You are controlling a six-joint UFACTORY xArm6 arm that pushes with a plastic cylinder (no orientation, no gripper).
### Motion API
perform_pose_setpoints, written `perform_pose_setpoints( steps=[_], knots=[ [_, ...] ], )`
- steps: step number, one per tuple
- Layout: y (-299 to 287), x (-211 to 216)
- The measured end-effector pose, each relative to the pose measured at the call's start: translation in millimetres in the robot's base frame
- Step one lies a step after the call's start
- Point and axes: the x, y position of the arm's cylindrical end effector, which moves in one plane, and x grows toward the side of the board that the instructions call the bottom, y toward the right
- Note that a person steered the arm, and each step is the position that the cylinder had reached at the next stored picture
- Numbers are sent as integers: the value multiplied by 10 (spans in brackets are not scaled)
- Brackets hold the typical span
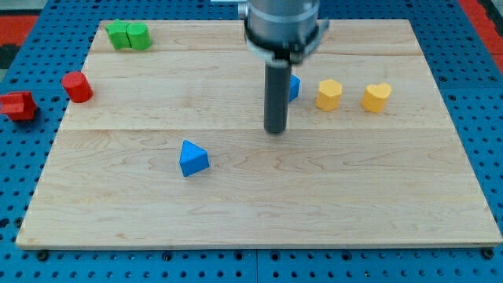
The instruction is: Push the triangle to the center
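Note:
A blue triangle block (193, 158) lies on the wooden board (259, 196), left of the middle and a little toward the view's bottom. My tip (275, 130) moves over the board near its middle, to the right of and slightly above the triangle, well apart from it. A second blue block (294, 86) is mostly hidden behind the rod, so its shape cannot be made out.
A yellow hexagon block (329, 94) and a yellow heart-like block (376, 97) sit right of the rod. Two green blocks (129, 35) touch at the top left. A red cylinder (77, 86) sits at the left edge; a red block (18, 105) lies off the board.

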Motion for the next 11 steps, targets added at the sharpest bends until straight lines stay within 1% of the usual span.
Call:
perform_pose_setpoints(
  steps=[1, 2, 3, 4, 5, 6, 7, 9, 10, 11],
  knots=[
    [-846, 868],
    [-1606, 699],
    [-1242, 255],
    [-918, -93],
    [-1081, -533],
    [-1164, -55],
    [-885, 157],
    [-724, -654],
    [-721, -621],
    [-653, -195]
  ],
)
